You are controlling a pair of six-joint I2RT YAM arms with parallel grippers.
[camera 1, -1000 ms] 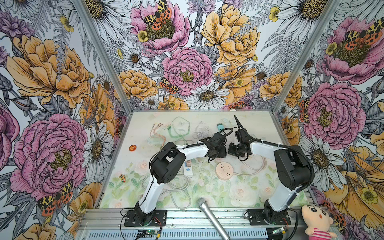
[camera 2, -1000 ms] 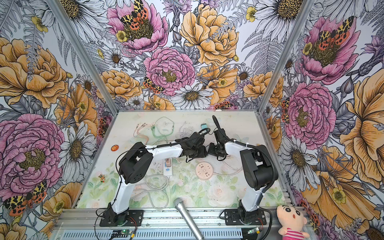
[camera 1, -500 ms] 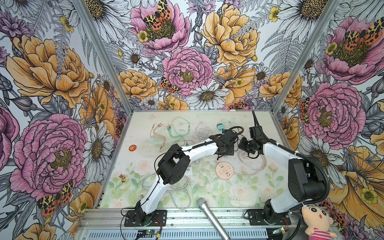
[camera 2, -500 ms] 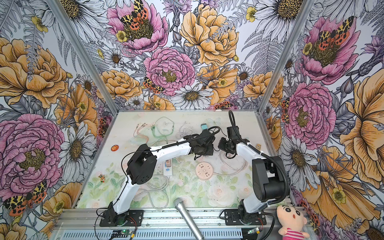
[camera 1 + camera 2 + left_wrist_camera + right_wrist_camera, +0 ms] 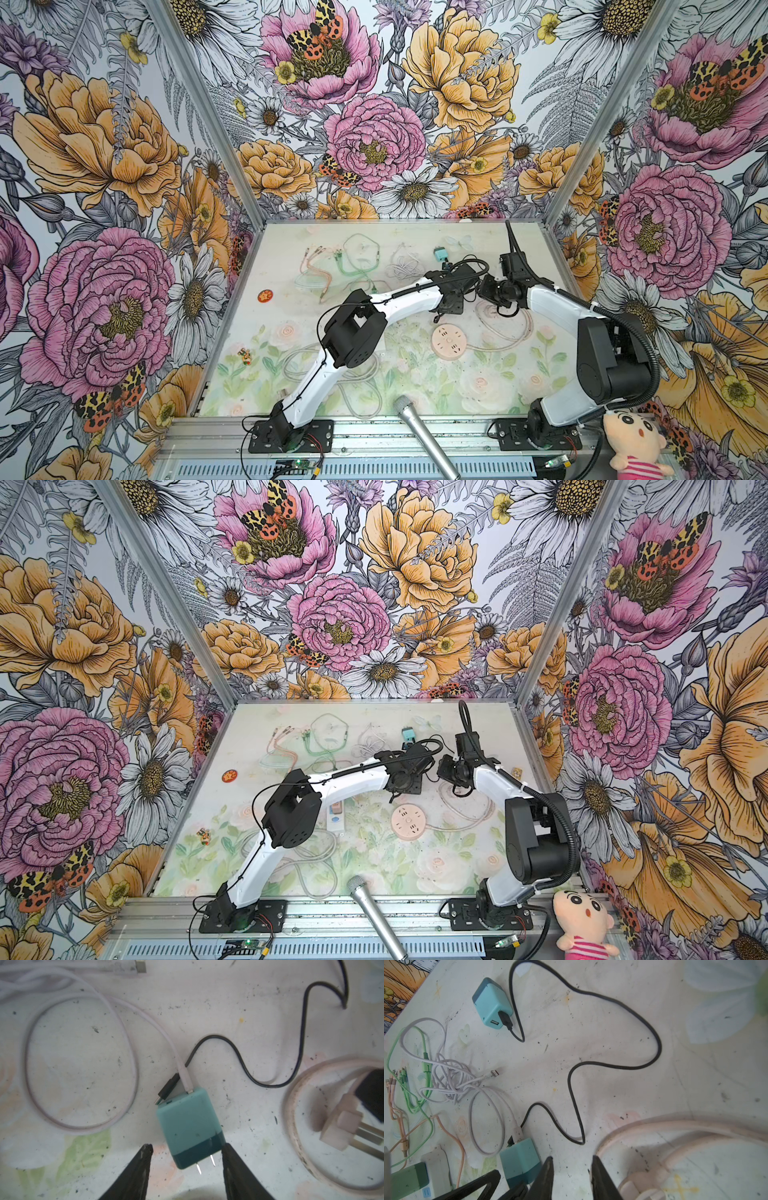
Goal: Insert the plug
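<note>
Waiting on worktop [image 5: 519, 374]: round pink socket [image 5: 448, 341] empty, nothing plugged in; left hand [image 5: 187, 1147] open, straddling teal charger [image 5: 188, 1120] (no squeeze visible); right hand [image 5: 571, 1158] open, empty; charger flat, 2 prongs [image 5: 205, 1164] bare. Grasp, lift, insertion remain.

left fingers [image 5: 136, 1169] — parted | right fingers [image 5: 602, 1180] — parted, narrower | both angled down

Floral wallpaper walls [image 5: 374, 141]; pale floral tabletop [image 5: 282, 262]; aluminium corner posts [image 5: 210, 116].
</note>
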